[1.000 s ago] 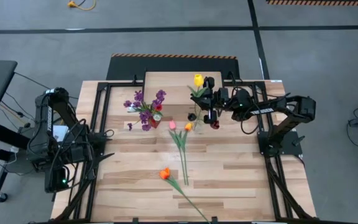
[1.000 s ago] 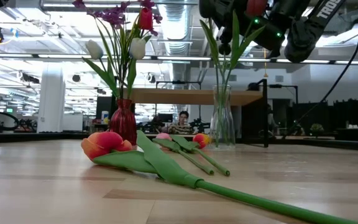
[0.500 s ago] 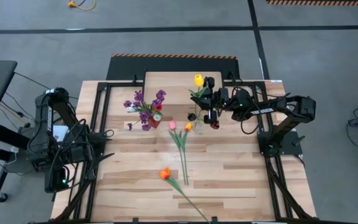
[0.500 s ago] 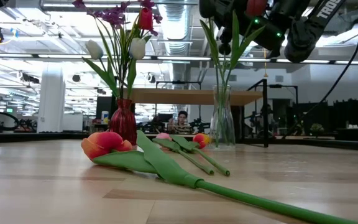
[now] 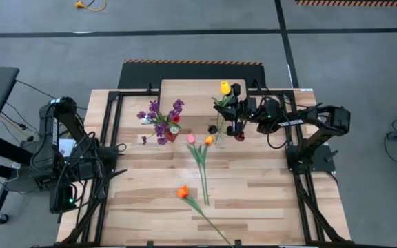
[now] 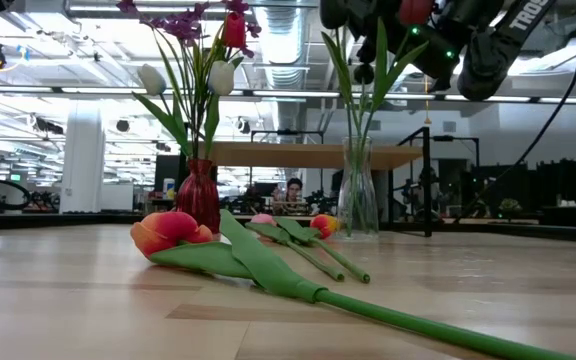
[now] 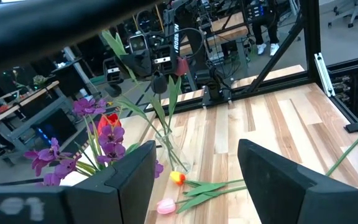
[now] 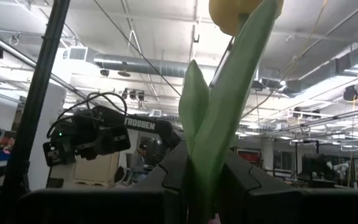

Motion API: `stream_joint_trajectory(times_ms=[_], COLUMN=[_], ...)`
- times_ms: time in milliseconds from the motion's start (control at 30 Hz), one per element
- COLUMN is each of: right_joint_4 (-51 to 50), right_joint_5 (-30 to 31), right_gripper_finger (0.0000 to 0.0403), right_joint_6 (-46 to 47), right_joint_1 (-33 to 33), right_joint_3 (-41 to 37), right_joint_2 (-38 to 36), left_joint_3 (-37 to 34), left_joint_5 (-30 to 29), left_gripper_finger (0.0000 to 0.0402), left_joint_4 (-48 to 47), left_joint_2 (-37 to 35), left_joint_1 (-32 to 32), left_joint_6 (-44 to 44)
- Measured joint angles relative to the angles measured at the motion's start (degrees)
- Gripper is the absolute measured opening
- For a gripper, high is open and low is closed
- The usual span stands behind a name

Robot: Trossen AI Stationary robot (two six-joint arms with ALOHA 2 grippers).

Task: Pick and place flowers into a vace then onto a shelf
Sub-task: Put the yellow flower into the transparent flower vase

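My right hand [image 5: 234, 118]: shut tight on the yellow tulip's [image 5: 224, 87] stem, by the shelf [image 5: 188, 93].
My left hand [image 7: 194, 186]: partly open, at the table's left edge.

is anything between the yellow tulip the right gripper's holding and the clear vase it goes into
Nothing visible blocks it. The right gripper is shut on the yellow tulip stem above the clear vase, and the stem already runs down into the vase neck. The maroon tulip shares that vase but leaves room.
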Motion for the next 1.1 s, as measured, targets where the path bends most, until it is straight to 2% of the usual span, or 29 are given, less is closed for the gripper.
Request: stream_joint_trajectory(times_ms=[367,900,1100], right_joint_4=[2.29,0.29,-6.22], right_joint_5=[-0.37,-1.44,-1.44], right_gripper_finger=[0.005,0.005,0.007], right_joint_6=[-0.02,1.07,1.69], right_joint_1=[-0.82,-0.82,-0.82], right_joint_3=[0.0,0.0,0.0], right_joint_2=[0.0,0.0,0.0], left_joint_3=[0.0,0.01,0.0], left_joint_5=[0.0,0.0,-0.02], left_gripper_finger=[0.0219,0.0219,0.0219], left_joint_4=[0.0,0.0,0.02], left_joint_2=[0.0,0.0,0.0], left_joint_1=[-0.02,-0.01,-0.02], left_joint_6=[0.0,0.0,0.0])
